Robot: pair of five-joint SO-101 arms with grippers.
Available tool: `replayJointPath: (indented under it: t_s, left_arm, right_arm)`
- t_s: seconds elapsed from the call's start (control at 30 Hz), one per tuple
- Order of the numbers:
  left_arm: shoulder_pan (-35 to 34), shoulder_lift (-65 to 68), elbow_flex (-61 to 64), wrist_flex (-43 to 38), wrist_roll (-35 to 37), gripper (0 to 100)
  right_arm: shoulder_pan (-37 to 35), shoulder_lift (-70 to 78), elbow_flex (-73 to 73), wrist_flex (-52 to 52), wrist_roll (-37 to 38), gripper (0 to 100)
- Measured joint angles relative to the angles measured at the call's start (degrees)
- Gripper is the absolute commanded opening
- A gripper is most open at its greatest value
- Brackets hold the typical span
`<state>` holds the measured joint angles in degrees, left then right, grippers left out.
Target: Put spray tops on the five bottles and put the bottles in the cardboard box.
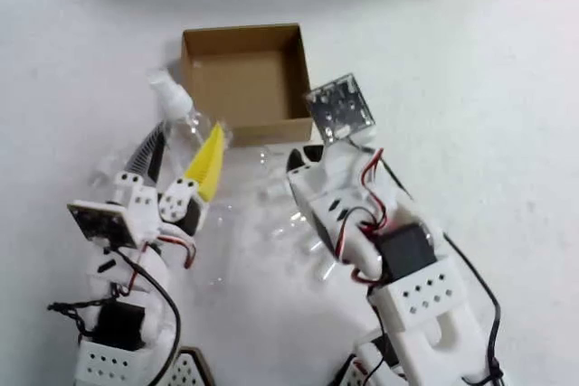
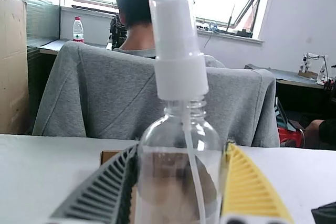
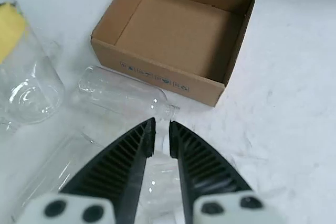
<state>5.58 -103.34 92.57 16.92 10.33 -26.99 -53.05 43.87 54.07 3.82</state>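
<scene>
The cardboard box point(image 1: 244, 79) point(image 3: 178, 30) stands open and empty at the table's middle. My left gripper point(image 1: 181, 146) point(image 2: 178, 198) is shut on a clear bottle point(image 1: 194, 128) point(image 2: 178, 177) with a white spray top point(image 1: 167, 92) point(image 2: 178, 51), held tilted just left of the box. My right gripper point(image 1: 303, 162) point(image 3: 161, 129) hovers in front of the box, shut but for a thin slit, over a capless clear bottle point(image 3: 121, 95) lying against the box's front wall. Another clear bottle point(image 3: 58, 169) lies under its fingers.
More clear bottles point(image 1: 280, 210) lie on the white table point(image 1: 488, 115) between the two arms. A chair draped in grey cloth point(image 2: 105, 93) stands behind the table's far edge. To the right of the box the table is bare.
</scene>
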Motion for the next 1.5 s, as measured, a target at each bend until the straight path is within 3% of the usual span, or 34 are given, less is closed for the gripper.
replayJointPath:
  t_s: [0.4, 0.63, 0.9, 1.07, 1.5]
  left_arm:
    - [-1.6, 0.4, -4.3, 0.0, 0.9, 2]
    - [-1.8, 19.5, -15.6, 0.0, 0.9, 2]
    - [-3.5, 29.5, -15.3, -13.7, 5.5, 2]
    - [-3.8, 29.7, -13.8, -16.1, 6.1, 2]
    - [-3.9, 26.8, -13.5, -14.4, 6.3, 2]
  right_arm:
    - [-14.0, -3.3, 18.9, -21.6, 0.0, 1.5]
    - [-19.0, -3.3, 29.4, -37.9, 0.0, 1.5]
    - [-23.1, -3.3, 41.0, -61.9, 0.0, 1.5]
    - [-26.0, -3.3, 46.1, -77.4, 0.0, 1.5]
    - [-26.3, -3.3, 46.2, -80.9, 0.0, 1.5]
